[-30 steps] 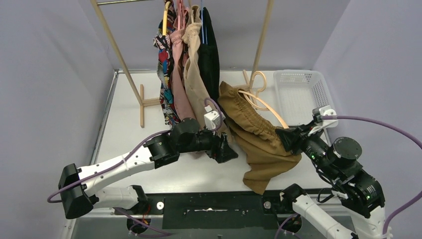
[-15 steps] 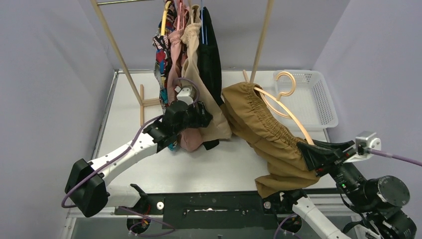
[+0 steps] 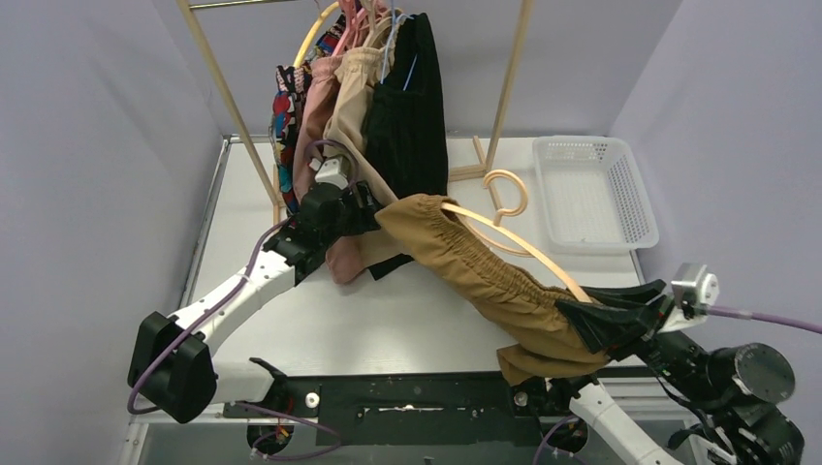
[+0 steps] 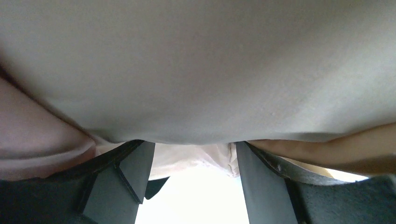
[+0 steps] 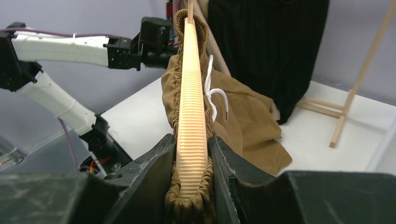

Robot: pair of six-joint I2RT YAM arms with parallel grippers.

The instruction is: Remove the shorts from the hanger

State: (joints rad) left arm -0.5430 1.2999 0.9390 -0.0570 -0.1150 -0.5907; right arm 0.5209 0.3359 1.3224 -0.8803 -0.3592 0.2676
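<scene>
Mustard-brown elastic-waist shorts (image 3: pixel 485 281), stretched on peach ribbed plastic hanger (image 5: pixel 191 93), centre to 4 o'clock.
Right gripper (image 5: pixel 192 149) clamped on hanger end and waistband; left gripper (image 4: pixel 191 156), jaws apart, among hung garments (image 3: pixel 407 107) at 11 o'clock. Best: pinch far waistband, peel off hanger tip. Left's cloth contact obscured.

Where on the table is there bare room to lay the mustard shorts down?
Bare tabletop lies between the left arm and the mustard shorts, toward the near edge. The white basket looks empty. Crowded: under the rack, where hanging shorts and the left gripper meet.
</scene>
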